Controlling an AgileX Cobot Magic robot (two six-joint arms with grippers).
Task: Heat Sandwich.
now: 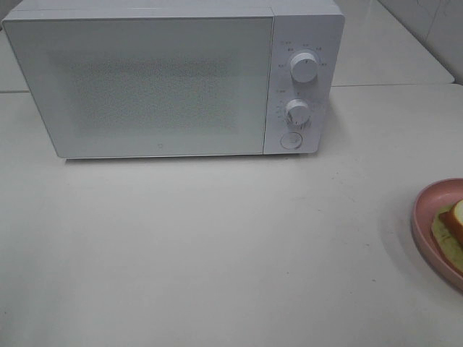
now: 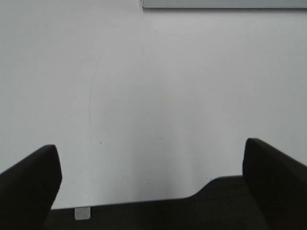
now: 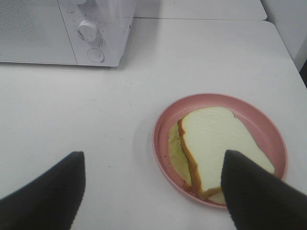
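Note:
The sandwich (image 3: 211,143), white bread over a pale yellow-green layer, lies on a round pink plate (image 3: 268,129). In the high view only a slice of the sandwich (image 1: 450,230) and the plate (image 1: 427,217) shows at the right edge. My right gripper (image 3: 151,191) hovers open above the table, one finger (image 3: 254,191) over the sandwich's near corner, the other over bare table. My left gripper (image 2: 151,177) is open over bare table. A white microwave (image 1: 173,79) stands at the back with its door shut. Neither arm shows in the high view.
The microwave has two knobs (image 1: 304,66) and a round button (image 1: 291,140) on its right panel. The table edge (image 3: 288,48) runs behind the plate. A second white surface (image 1: 391,43) lies behind the microwave.

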